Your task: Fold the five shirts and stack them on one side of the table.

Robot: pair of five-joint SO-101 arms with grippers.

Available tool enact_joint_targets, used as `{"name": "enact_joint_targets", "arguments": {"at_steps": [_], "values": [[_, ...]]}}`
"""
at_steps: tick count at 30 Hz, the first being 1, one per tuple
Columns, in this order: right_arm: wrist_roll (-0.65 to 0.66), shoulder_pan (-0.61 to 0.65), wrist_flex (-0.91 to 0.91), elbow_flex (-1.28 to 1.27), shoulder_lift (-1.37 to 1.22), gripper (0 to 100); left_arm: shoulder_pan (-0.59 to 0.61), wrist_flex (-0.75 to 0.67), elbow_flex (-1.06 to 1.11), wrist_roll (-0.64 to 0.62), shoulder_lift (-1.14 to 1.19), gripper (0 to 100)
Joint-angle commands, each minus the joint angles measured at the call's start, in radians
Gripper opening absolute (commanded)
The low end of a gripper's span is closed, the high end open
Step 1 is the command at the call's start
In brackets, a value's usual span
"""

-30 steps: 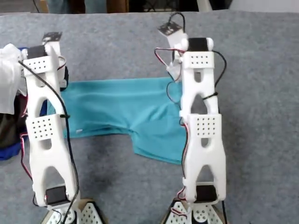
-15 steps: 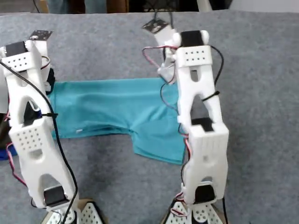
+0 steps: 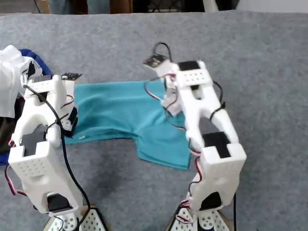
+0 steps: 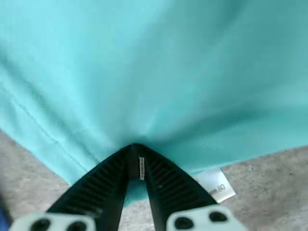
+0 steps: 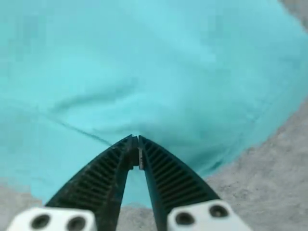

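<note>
Overhead, the teal shirt [image 3: 120, 110] lies flat near the middle of the grey table [image 3: 269, 72]. The left gripper [image 3: 72, 119] sits at the shirt's left edge, and the right gripper [image 3: 169, 102] sits over its right part. A pile of clothes [image 3: 10, 82] lies at the table's left edge.

In the left wrist view, the jaws are closed and press on the shirt beside a white label [image 4: 214, 185].

In the right wrist view, the jaws are closed and empty over the shirt.

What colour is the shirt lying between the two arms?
Plain teal, no pattern. The shirt shows best in the high view.
</note>
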State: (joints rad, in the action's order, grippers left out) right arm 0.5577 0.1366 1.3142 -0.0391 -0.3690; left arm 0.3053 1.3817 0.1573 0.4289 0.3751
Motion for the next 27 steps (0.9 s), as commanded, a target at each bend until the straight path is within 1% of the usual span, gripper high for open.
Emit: {"name": "enact_joint_targets", "arguments": {"at_steps": [1,4,6,11,14,17,20,22,25,27], "values": [[0.018,-0.092,-0.129,-0.097,0.058,1.4,0.053,-0.021,0.036,-0.014,-0.026,3],[0.097,-0.144,-0.186,-0.174,0.058,1.4,0.087,-0.02,0.036,-0.002,-0.026,3],[0.132,-0.161,-0.215,-0.214,0.058,1.4,0.102,-0.017,0.036,0.046,-0.025,3],[0.18,-0.169,-0.252,-0.262,0.058,1.4,0.128,-0.021,0.008,0.143,-0.018,3],[0.183,-0.161,-0.227,-0.252,0.07,1.4,0.134,-0.005,-0.051,0.153,-0.025,3],[0.184,-0.132,-0.157,-0.209,0.119,1.4,0.111,0.087,-0.159,0.153,-0.029,3],[0.184,-0.092,-0.137,-0.196,0.193,1.4,0.077,0.186,-0.303,0.15,-0.029,3],[0.184,-0.071,-0.127,-0.197,0.248,1.4,0.073,0.207,-0.397,0.132,-0.029,3],[0.181,-0.063,-0.12,-0.202,0.331,1.4,0.102,0.241,-0.536,0.092,-0.02,3],[0.18,-0.064,-0.12,-0.2,0.371,1.4,0.12,0.25,-0.59,0.072,-0.015,3]]}}
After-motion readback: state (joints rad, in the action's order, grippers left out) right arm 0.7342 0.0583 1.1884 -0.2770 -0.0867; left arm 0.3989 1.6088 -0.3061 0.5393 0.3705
